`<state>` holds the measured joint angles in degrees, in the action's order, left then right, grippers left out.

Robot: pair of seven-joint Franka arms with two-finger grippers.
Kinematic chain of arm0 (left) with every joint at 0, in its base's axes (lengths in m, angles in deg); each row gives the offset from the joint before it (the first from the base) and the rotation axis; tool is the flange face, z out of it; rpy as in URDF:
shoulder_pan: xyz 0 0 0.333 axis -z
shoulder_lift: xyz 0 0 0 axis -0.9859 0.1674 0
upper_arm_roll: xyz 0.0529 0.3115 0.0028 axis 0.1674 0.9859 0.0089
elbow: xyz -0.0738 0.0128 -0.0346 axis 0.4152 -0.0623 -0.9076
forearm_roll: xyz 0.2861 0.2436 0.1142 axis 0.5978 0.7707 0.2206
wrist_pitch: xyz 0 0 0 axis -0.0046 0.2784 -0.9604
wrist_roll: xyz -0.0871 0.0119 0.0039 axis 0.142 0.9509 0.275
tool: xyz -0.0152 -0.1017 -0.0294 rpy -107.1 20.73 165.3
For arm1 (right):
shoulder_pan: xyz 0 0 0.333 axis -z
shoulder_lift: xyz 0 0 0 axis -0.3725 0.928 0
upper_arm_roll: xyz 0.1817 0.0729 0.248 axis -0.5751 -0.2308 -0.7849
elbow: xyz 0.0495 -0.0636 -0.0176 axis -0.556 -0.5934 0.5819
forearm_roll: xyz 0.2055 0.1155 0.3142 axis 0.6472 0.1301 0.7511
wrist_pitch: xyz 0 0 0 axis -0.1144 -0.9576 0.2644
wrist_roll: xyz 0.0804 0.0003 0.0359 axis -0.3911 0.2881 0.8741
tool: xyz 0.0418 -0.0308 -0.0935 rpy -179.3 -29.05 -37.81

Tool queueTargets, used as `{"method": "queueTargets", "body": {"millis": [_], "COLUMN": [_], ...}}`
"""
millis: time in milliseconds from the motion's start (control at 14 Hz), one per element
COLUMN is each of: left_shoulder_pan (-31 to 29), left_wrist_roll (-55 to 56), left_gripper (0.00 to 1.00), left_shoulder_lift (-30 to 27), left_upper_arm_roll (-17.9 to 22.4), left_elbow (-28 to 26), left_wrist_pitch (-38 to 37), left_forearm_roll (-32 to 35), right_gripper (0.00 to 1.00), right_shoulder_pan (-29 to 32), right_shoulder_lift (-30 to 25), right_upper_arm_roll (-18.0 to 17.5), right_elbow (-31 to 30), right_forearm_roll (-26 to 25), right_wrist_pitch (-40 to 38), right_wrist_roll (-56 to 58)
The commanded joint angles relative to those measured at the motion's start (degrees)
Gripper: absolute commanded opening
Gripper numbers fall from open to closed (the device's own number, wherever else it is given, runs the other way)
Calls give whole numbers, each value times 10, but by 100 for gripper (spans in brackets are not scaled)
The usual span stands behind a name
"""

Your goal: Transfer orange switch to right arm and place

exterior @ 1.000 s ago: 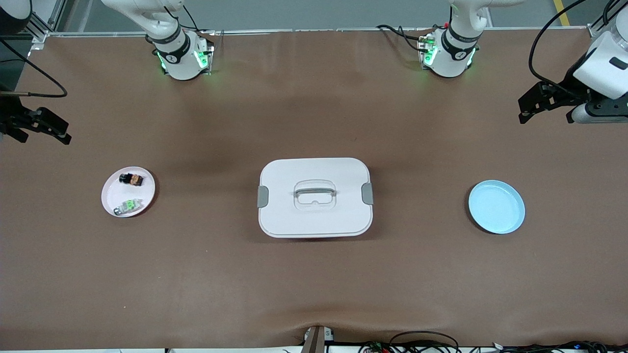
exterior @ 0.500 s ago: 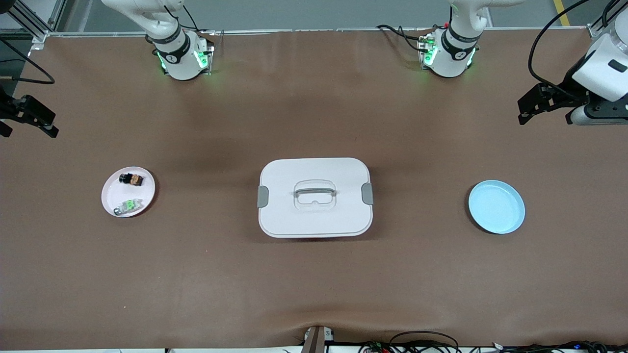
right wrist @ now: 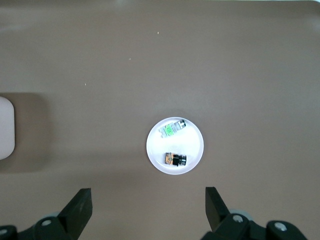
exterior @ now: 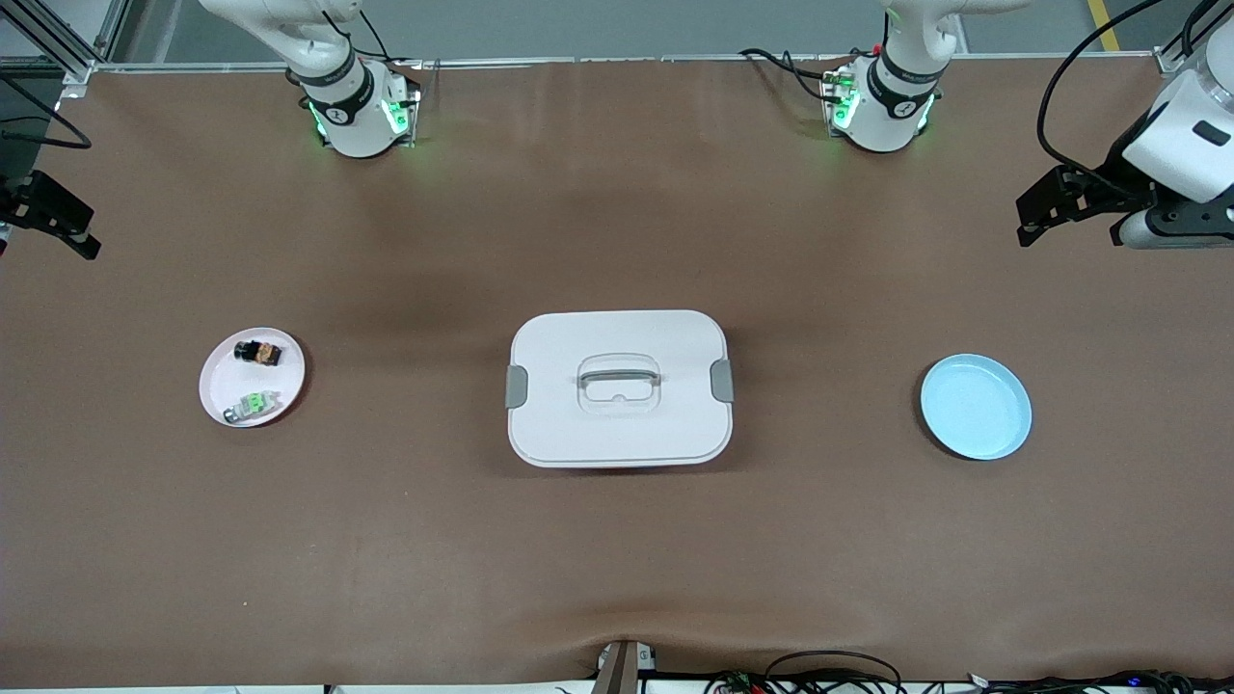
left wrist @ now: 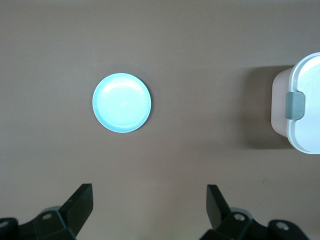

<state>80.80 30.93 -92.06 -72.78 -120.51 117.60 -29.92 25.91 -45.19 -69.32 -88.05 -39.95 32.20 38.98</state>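
The orange switch [exterior: 258, 352], a tiny black block with an orange middle, lies on a small white plate [exterior: 220, 387] toward the right arm's end of the table. The right wrist view shows the switch [right wrist: 175, 159] on that plate [right wrist: 156, 145] too. My right gripper [exterior: 75, 236] hangs high over the table's edge at that end. It [right wrist: 148, 197] is open and holds nothing. My left gripper [exterior: 1029, 222] hangs high over the left arm's end of the table. It [left wrist: 149, 197] is also open with nothing between its fingers.
A green-and-white component [exterior: 253, 405] shares the white plate with the switch. A white lidded box [exterior: 619, 424] with a handle stands mid-table. A light blue plate [exterior: 976, 407] lies toward the left arm's end, also in the left wrist view [left wrist: 121, 102].
My right gripper has drawn back toward the table's edge at the right arm's end. The left gripper has barely shifted. The things on the table have not moved.
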Motion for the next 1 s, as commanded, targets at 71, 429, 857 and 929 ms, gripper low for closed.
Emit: {"method": "queueTargets", "body": {"millis": [71,429,857,929], "left_shoulder_pan": [0,1,-3,-3], "left_wrist_roll": [-6,-7,-7,-5], "left_gripper": [100,100,100,100], "left_shoulder_lift": [4,9,9,9], "left_upper_arm_roll": [-1,-1,-1,0], "left_elbow": [7,8,20,23], "left_wrist_pitch": [-4,-3,-4,-4], "left_forearm_roll": [-5,-5,-4,-4], "right_gripper": [100,100,100,100], "right_shoulder_pan": [7,4,4,4], "right_shoulder_lift": [7,13,14,14], "right_upper_arm_roll": [-2,-3,-3,-3], "right_elbow": [24,24,25,26], "right_forearm_roll": [5,5,5,5], "right_wrist_pitch": [-31,-41,-41,-41], "right_wrist_roll": [8,8,8,8]}}
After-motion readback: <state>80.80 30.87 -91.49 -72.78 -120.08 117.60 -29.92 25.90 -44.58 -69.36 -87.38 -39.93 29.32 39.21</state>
